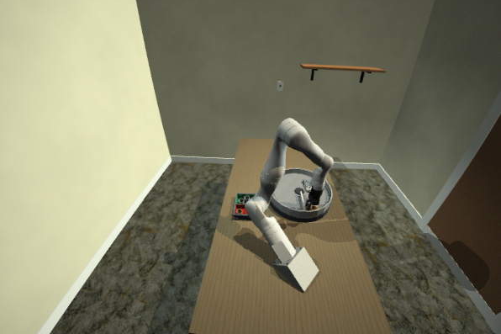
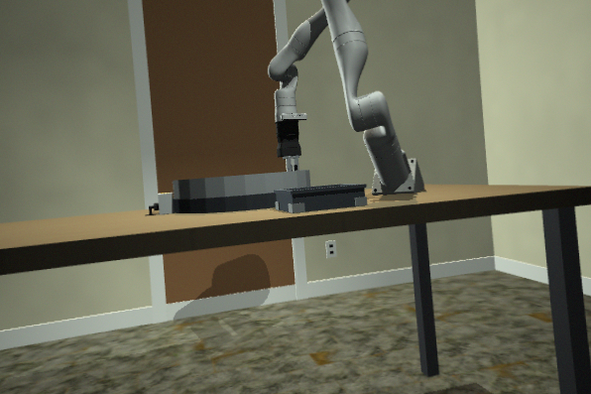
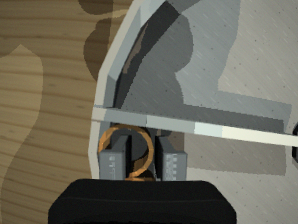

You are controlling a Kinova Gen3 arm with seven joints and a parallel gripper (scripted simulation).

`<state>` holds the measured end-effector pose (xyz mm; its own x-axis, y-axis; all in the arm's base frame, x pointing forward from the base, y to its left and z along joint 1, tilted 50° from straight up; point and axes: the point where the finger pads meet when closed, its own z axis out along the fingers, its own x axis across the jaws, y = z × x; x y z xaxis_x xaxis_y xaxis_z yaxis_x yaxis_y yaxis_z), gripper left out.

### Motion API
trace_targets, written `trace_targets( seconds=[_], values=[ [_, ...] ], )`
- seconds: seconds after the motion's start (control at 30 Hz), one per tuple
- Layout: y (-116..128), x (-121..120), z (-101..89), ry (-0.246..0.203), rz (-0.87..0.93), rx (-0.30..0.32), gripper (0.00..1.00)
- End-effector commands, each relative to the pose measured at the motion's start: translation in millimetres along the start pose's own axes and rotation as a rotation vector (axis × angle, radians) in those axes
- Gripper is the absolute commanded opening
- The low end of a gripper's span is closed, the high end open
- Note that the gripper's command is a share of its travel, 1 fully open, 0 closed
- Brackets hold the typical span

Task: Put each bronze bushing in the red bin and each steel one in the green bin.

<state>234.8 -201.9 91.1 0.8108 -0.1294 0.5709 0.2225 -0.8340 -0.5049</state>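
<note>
A bronze bushing stands on the grey turntable [image 1: 298, 194] close to its near rim. It also shows in the top view [image 1: 314, 208]. My gripper [image 3: 143, 150] is lowered onto it. The left finger seems to stand inside the ring, and the ring's right wall lies between the two fingers. The fingers are partly open and do not clamp it. In the exterior view the gripper [image 2: 294, 164] dips just behind the turntable's wall [image 2: 241, 191]. The green bin [image 1: 243, 198] and the red bin [image 1: 240, 209] sit left of the turntable, partly hidden by my arm.
A pale bar [image 3: 200, 125] crosses the turntable just ahead of the fingers. A grey post [image 1: 302, 197] rises near the turntable's middle. The raised rim runs close to the left of the gripper. The bin tray [image 2: 321, 197] stands beside my arm's base [image 1: 299, 270].
</note>
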Motion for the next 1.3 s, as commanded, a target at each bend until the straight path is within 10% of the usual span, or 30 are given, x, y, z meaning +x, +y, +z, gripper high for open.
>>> trace_targets(
  seconds=[0.0, 0.6, 0.63, 1.27],
  values=[
    [-0.7, 0.3, 2.4, 0.0, -0.001, 0.003, 0.45],
    [-0.7, 0.4, 9.2, 0.0, -0.001, 0.003, 0.45],
    [-0.6, 0.3, 9.1, 0.0, -0.001, 0.002, 0.0],
    [-0.5, 3.2, 9.1, 0.004, -0.002, 0.002, 0.0]
  ],
)
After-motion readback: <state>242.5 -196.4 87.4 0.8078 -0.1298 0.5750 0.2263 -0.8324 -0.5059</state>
